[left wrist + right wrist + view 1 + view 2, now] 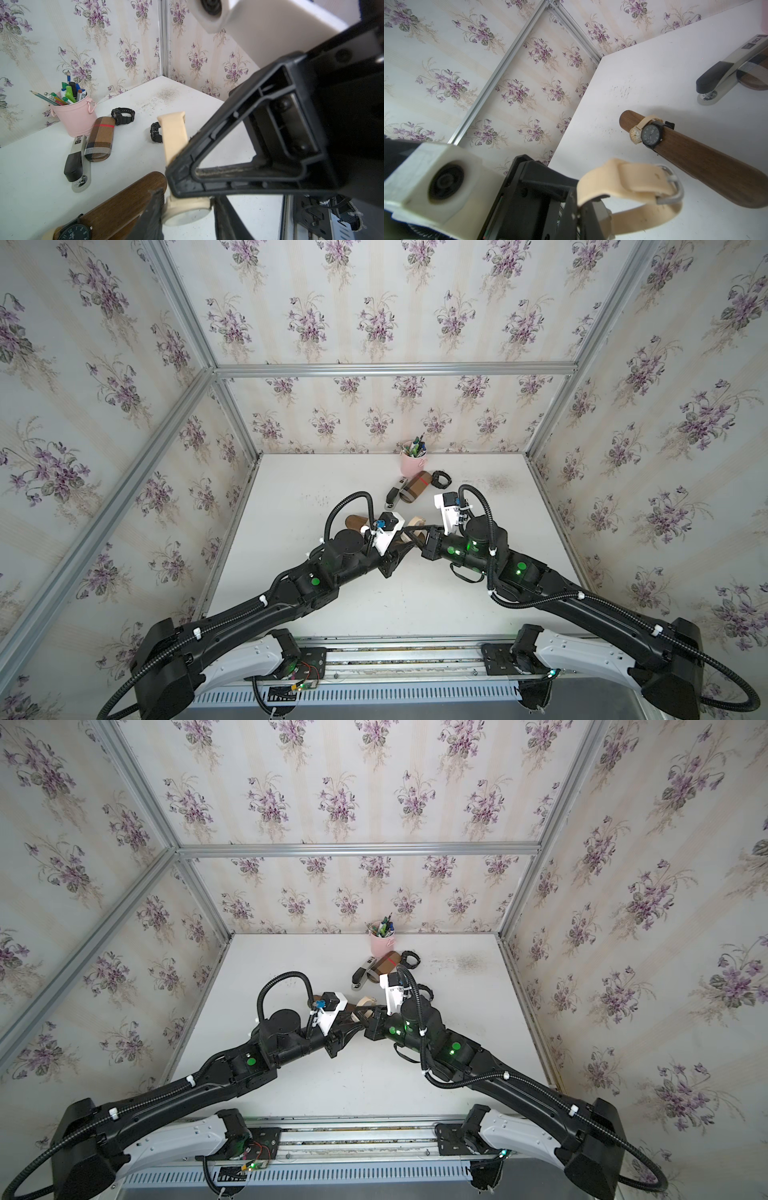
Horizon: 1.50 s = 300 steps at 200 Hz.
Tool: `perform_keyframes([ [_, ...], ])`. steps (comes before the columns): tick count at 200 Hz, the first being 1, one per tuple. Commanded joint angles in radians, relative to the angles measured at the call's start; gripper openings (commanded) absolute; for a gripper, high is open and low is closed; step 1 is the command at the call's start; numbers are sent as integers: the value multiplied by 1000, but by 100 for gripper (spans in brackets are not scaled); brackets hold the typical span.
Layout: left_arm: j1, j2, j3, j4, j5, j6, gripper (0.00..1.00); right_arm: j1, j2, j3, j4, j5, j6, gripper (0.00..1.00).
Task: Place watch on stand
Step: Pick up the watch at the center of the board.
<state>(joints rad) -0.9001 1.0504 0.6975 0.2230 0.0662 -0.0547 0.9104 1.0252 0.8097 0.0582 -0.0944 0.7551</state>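
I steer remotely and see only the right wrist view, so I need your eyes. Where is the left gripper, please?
Observer: The left gripper straddles the case of the cream watch.
Operator: Do other watches lie loose?
Observer: Yes, a black watch beside the plaid case, another black watch alone on the table.
Operator: What is the pink blur?
Observer: A pink bucket of pens by the back wall.

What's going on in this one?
Both arms meet mid-table over a cream watch with a buckled strap. The right gripper looks shut on its strap, while the left gripper straddles the case; whether it grips is unclear. The watch is not yet on the dark-brown wooden bar stand, which already carries a small cream watch and a black-dial watch.
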Motion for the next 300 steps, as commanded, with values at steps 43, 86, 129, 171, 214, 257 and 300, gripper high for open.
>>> perform_keyframes([
  [43,0,7,8,16,-3,-4,52,4,-3,3,33,-5,7,0],
  [86,0,5,11,10,-13,-7,47,13,4,6,37,1,5,0],
  [129,0,3,13,4,-27,-8,45,27,16,5,35,13,3,0],
  [171,0,10,17,-4,-25,-9,39,31,11,9,33,28,6,0],
  [214,0,10,17,-9,-23,-7,32,31,5,8,11,60,7,0],
  [257,0,14,27,-26,-17,-7,30,31,9,13,2,74,6,0],
  [300,3,-1,7,-30,-63,-19,32,31,10,17,-27,89,-25,3],
])
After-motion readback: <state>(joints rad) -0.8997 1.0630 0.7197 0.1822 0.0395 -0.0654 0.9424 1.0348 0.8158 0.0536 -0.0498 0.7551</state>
